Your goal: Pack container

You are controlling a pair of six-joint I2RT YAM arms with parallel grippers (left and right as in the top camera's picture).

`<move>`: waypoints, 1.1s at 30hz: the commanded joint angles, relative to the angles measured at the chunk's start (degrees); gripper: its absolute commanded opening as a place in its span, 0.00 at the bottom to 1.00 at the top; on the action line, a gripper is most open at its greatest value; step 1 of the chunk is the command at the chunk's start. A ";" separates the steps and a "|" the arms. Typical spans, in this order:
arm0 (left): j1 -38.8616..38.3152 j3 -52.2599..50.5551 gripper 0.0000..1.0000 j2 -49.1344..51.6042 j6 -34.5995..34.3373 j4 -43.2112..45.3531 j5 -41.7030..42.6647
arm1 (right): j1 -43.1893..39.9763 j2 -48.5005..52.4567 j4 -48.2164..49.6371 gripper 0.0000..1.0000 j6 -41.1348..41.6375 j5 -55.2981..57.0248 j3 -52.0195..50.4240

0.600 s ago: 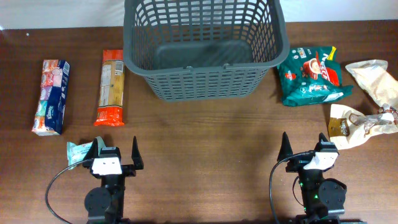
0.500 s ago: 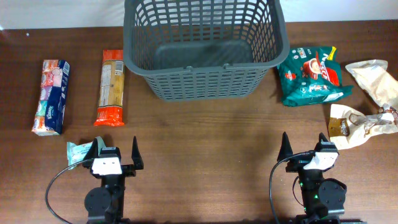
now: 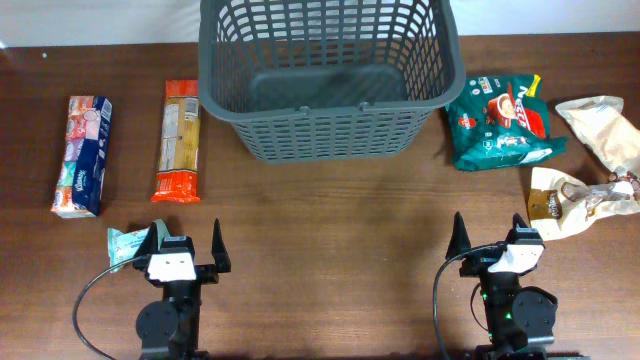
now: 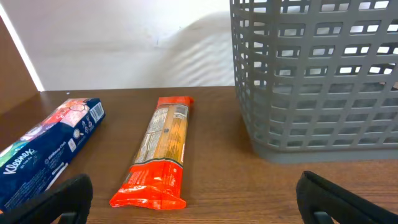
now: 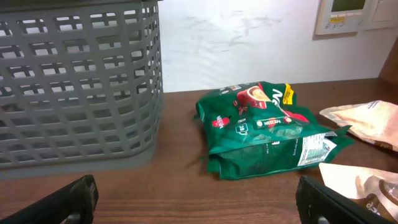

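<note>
The dark grey lattice basket point(image 3: 330, 75) stands at the table's far middle, empty; its wall shows in the left wrist view point(image 4: 317, 81) and the right wrist view point(image 5: 74, 87). An orange pasta packet point(image 3: 180, 140) point(image 4: 163, 152) and a blue tissue pack point(image 3: 83, 155) point(image 4: 43, 152) lie left of it. A green coffee bag point(image 3: 498, 122) point(image 5: 264, 127) and two beige bags point(image 3: 605, 130) point(image 3: 575, 200) lie right. My left gripper point(image 3: 186, 245) point(image 4: 196, 199) and right gripper point(image 3: 490, 235) point(image 5: 199, 199) are open and empty near the front edge.
A small teal packet point(image 3: 125, 243) lies just left of my left gripper. Bare brown wood lies between the grippers and the basket. A white wall stands behind the table.
</note>
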 commanded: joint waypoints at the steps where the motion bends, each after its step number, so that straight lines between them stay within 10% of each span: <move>1: 0.24 -0.09 0.99 -0.44 0.87 -0.42 0.66 | 0.37 -0.66 -0.63 0.99 0.20 -0.33 -0.26; 33: 0.24 -0.09 0.99 -0.44 0.87 -0.39 0.66 | 0.39 -0.66 -0.20 0.99 0.76 0.87 -0.26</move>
